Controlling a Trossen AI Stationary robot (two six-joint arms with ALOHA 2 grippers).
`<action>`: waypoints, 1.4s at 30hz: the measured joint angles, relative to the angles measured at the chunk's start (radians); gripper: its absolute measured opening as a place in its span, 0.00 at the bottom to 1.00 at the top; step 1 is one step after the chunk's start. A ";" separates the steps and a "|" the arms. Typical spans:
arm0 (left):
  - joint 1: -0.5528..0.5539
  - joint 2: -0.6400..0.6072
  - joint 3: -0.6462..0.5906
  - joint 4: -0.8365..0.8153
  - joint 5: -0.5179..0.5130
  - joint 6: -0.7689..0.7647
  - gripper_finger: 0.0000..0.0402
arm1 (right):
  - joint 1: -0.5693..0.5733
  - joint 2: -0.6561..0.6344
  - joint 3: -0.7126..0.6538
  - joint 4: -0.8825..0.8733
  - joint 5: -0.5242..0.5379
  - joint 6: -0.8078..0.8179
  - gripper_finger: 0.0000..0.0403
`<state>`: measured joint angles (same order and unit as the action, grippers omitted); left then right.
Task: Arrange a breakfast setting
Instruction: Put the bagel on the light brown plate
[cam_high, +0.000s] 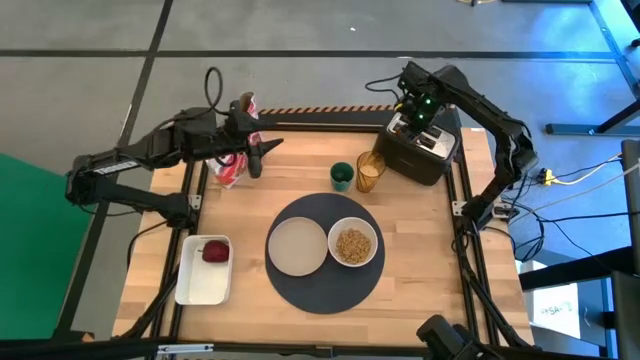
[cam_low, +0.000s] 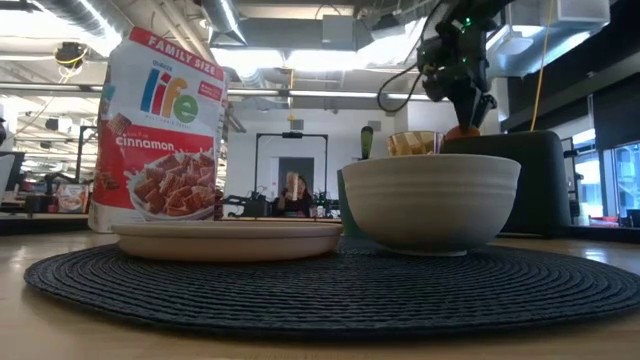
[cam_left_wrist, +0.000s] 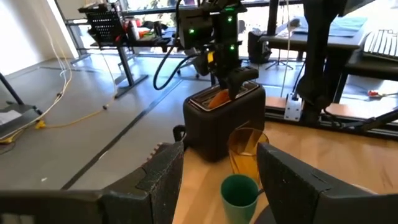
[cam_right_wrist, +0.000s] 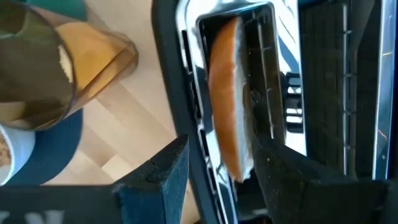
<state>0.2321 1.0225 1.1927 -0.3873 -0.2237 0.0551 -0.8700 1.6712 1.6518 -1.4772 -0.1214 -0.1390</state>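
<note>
the toasted round (cam_right_wrist: 231, 93) is being fetched from the toaster (cam_high: 425, 148) at the table's far right corner, straddled by the right gripper (cam_right_wrist: 214, 165), fingers parted, not clamped. next, closing and a straight lift are called for. the left gripper (cam_left_wrist: 221, 180) waits, unclenched, empty.

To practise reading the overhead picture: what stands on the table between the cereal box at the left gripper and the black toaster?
In the high view, the small green cup and the amber glass stand side by side between the cereal box and the toaster.
</note>
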 joint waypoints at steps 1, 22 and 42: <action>0.000 0.005 0.000 0.006 0.000 0.000 0.49 | 0.000 0.000 -0.009 0.011 0.002 0.000 0.41; 0.001 0.054 0.002 0.051 -0.008 0.027 0.49 | 0.021 -0.078 0.105 0.005 0.025 -0.029 0.02; -0.026 0.182 0.000 0.283 0.404 0.058 0.49 | 0.606 -0.150 0.217 0.474 -0.284 -0.176 0.01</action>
<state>0.2064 1.2050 1.1929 -0.1041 0.1804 0.1129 -0.2635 1.5214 1.8686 -1.0030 -0.4058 -0.3155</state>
